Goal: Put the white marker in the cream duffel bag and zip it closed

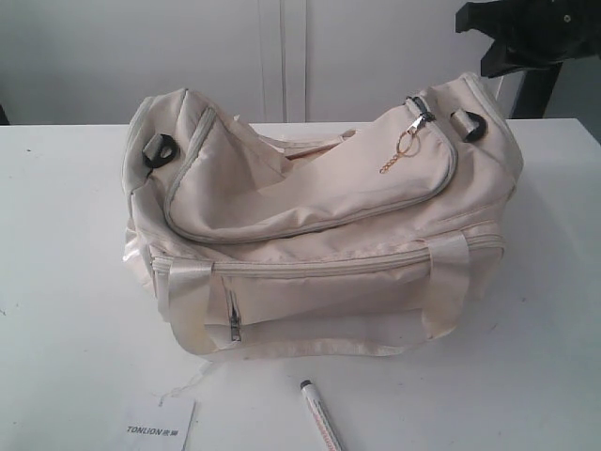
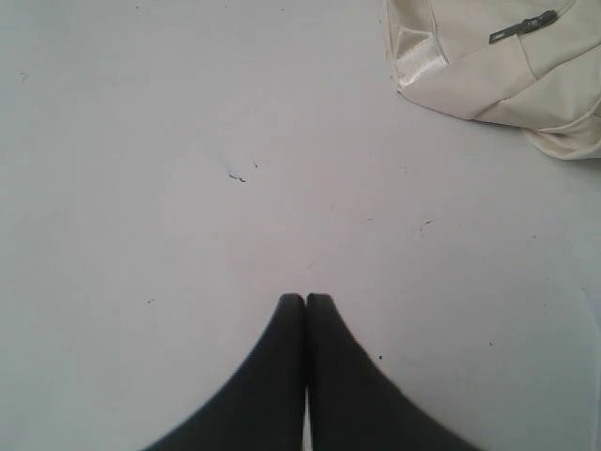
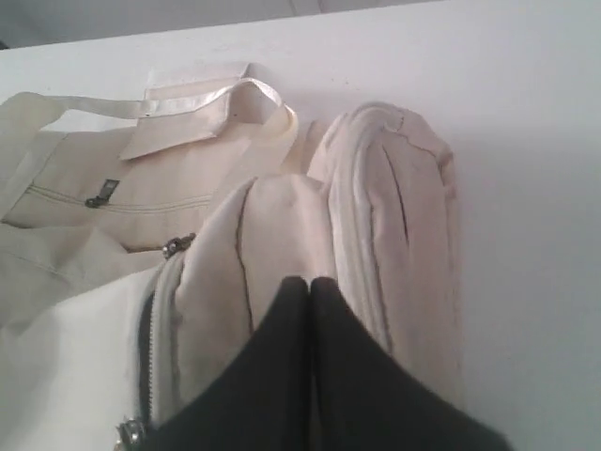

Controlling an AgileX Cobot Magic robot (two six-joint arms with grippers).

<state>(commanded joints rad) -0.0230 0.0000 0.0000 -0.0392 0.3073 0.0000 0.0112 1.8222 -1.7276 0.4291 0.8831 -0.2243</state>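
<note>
The cream duffel bag [image 1: 319, 225] sits in the middle of the white table, its curved top zipper run round to the gold chain pull [image 1: 404, 150]. The white marker [image 1: 320, 420] lies on the table in front of the bag, dark tip toward it, partly cut off by the frame's edge. My left gripper [image 2: 305, 299] is shut and empty above bare table, with a corner of the bag [image 2: 488, 66] off to one side. My right gripper [image 3: 310, 282] is shut with nothing in it, hovering over the bag's end [image 3: 376, 216]. Only the right gripper's fingers show in the exterior view.
A flat white paper tag [image 1: 158, 425] printed TONLION lies on the table [image 1: 66, 310] left of the marker. A black arm part [image 1: 531, 33] hangs at the back right. A white wall stands behind the table.
</note>
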